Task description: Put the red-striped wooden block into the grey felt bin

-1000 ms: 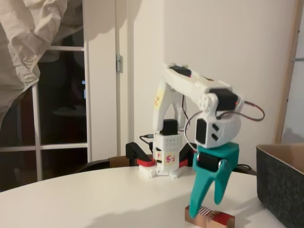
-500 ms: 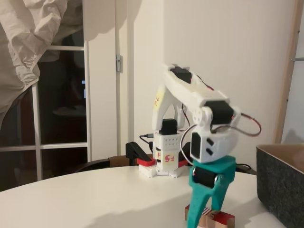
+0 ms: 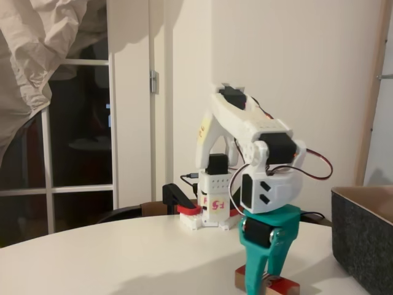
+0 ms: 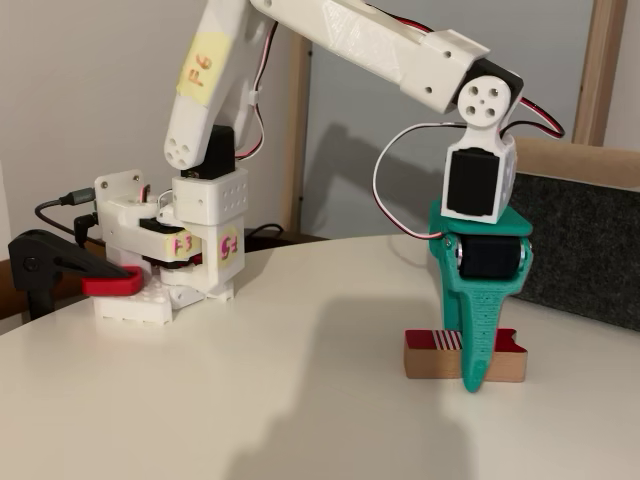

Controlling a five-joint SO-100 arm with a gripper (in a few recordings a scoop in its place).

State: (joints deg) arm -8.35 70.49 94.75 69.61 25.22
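Nearest the camera in both fixed views, the block [image 4: 440, 357] is lying flat on the white table [image 4: 250, 400], red top face up, with its long axis running left to right in the picture. The teal gripper [image 4: 473, 372] is pointing down at a slight tilt over it and straddling it across the short side. One finger is crossing in front of the block's near face with its tip at the table, and the other seems to be sitting behind it. The jaws are standing apart around the block, and the pictures are not showing clearly whether they are pressing on it. The bin [image 4: 590, 250] is standing just beyond, to the right in both fixed views. Farther back, the arm's base [image 4: 165, 260] is sitting clamped at the table's far edge.
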